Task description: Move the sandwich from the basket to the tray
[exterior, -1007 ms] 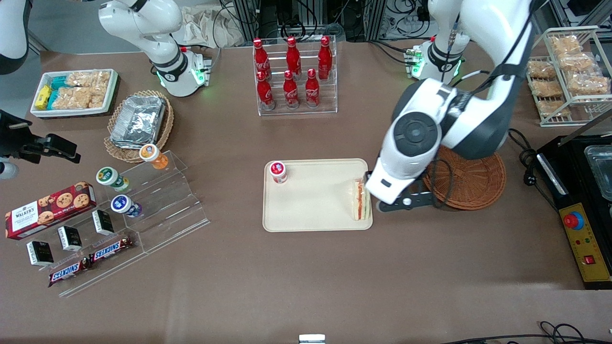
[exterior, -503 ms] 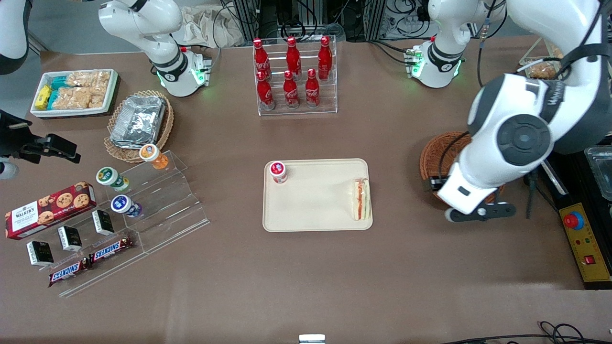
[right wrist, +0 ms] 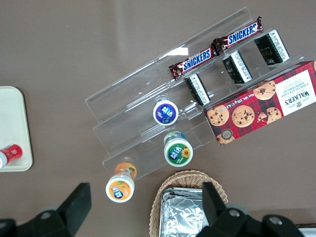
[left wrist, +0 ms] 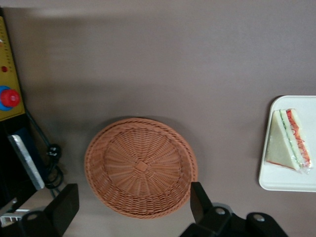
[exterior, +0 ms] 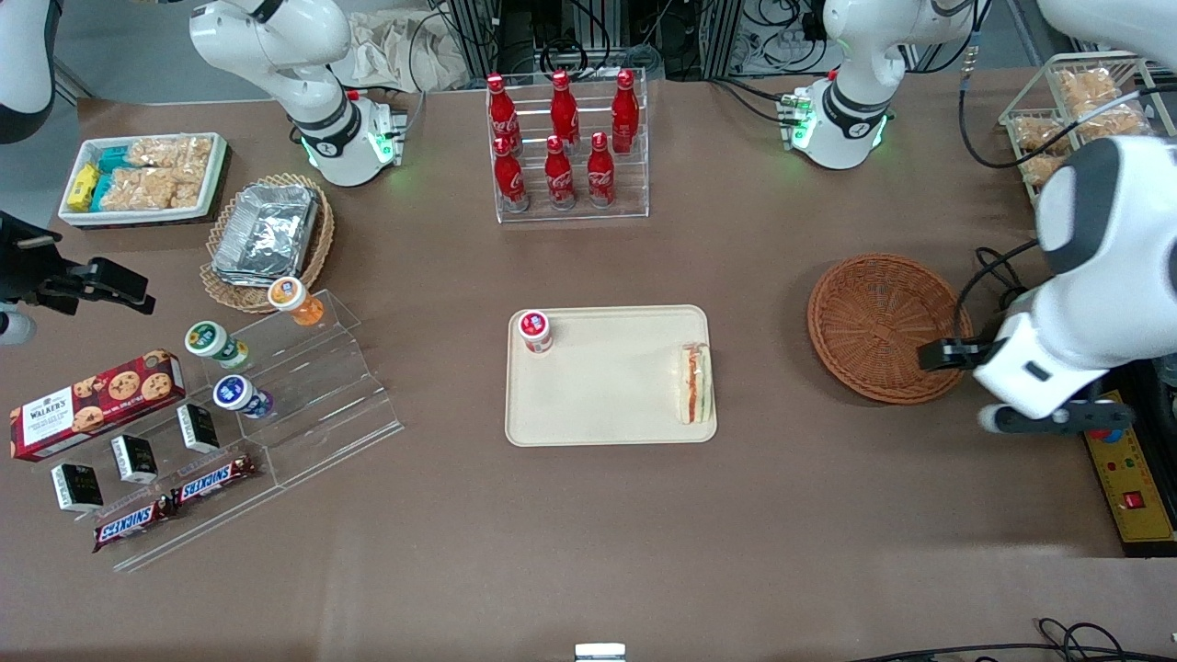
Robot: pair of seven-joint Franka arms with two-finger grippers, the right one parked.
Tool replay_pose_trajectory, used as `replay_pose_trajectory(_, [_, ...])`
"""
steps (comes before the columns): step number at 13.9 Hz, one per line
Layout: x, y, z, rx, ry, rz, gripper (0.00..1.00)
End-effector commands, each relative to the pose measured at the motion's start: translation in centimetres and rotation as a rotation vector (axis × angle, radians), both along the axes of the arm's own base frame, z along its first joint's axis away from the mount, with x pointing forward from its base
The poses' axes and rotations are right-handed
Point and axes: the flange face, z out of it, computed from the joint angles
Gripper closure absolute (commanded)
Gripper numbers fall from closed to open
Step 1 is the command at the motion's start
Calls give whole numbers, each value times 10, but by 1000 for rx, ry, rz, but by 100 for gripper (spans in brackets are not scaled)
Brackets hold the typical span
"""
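Observation:
The sandwich (exterior: pixel 695 383) (left wrist: pixel 289 140), a wrapped wedge with red and green filling, stands on edge on the cream tray (exterior: pixel 607 405) (left wrist: pixel 286 180), at the tray's edge nearest the basket. The round reddish-brown wicker basket (exterior: pixel 874 322) (left wrist: pixel 140 165) holds nothing. My gripper (exterior: pixel 942 354) (left wrist: pixel 132 205) hangs high over the basket's rim, at the side toward the working arm's end of the table. It is open, its black fingers (left wrist: pixel 200 202) wide apart with nothing between them.
A small red-capped jar (exterior: pixel 534 331) stands on the tray's corner. A yellow control box with a red button (exterior: pixel 1126 460) (left wrist: pixel 10 96) and cables lie beside the basket. A rack of red cola bottles (exterior: pixel 565 147) stands farther from the front camera.
The arm has swung away from the tray's edge by the sandwich, across the basket, toward the working arm's end. The sandwich stays where it stood on the tray.

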Motion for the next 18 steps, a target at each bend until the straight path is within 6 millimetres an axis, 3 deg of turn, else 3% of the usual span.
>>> replay_pose_trajectory(1, [-17, 40, 21, -32, -9, -39, 0])
replay_pose_trajectory(7, [-37, 109, 44, -101, -50, -39, 0])
replay_pose_trajectory(11, [-56, 119, 27, -95, -115, -38, 0])
replay_pose_trajectory(18, [-46, 122, 28, -80, -122, -43, 0])
